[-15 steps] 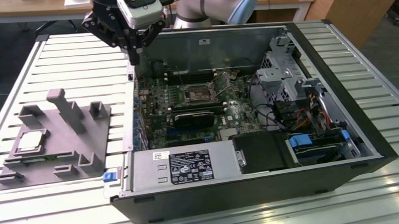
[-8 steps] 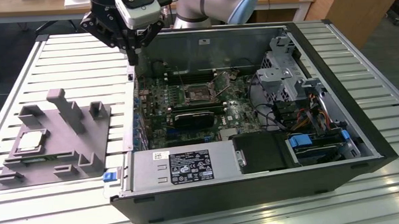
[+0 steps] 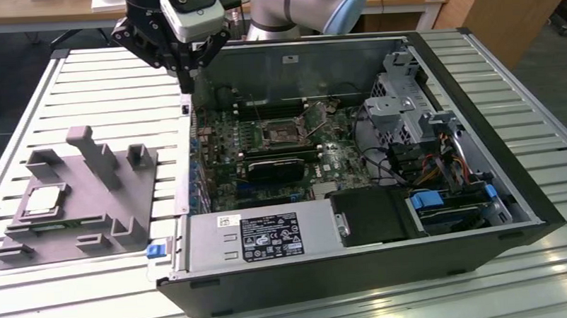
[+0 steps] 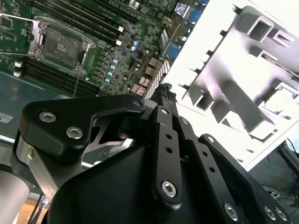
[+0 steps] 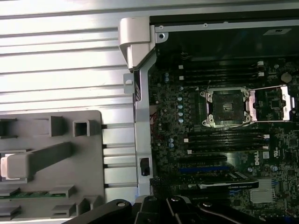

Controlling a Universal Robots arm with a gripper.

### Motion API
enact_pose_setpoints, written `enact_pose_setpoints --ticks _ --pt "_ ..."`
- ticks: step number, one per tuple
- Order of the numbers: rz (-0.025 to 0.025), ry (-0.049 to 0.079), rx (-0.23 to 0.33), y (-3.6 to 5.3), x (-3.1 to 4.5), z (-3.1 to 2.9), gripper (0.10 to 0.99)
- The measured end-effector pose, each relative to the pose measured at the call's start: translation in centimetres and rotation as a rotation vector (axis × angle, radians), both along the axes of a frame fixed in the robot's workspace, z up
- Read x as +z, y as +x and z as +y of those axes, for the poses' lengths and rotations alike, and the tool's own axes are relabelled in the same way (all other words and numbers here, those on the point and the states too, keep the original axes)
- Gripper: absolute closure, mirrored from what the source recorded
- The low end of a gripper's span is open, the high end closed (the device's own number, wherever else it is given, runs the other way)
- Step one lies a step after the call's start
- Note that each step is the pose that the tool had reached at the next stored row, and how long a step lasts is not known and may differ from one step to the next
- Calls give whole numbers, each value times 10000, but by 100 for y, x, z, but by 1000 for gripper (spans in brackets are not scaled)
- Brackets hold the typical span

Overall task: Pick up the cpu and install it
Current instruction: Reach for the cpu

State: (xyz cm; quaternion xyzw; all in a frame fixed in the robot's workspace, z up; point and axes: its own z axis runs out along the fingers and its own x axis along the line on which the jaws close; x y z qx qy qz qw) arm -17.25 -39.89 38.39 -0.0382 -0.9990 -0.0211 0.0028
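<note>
The gripper (image 3: pixel 185 81) hangs above a corner of the computer case (image 3: pixel 363 269), jaws closed and empty. The cpu (image 3: pixel 41 201) lies in the grey fixture block (image 3: pixel 72 172) beside the case, well apart from the gripper.

A robotics lab: a slotted aluminium desk (image 3: pixel 92 95) bore an opened computer case (image 3: pixel 363 276) and grey fixture block (image 3: pixel 86 187).

Arm (image 3: pixel 297 10) gets chopped off by the exterior view's top edge. Fixture (image 5: pixel 46 154) runs off the frame in the first wrist view and is half blown out by glare in the second wrist view. Gripper (image 4: pixel 164 91) hides part of the motherboard (image 4: pixel 117 60) there. Socket (image 5: pixel 226 105) pins: too tiny to tell.
</note>
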Motion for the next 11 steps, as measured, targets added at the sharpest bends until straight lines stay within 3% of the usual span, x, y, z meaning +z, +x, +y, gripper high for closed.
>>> enact_pose_setpoints --ticks 11 --pt "22 0 0 -40 -8 0 980"
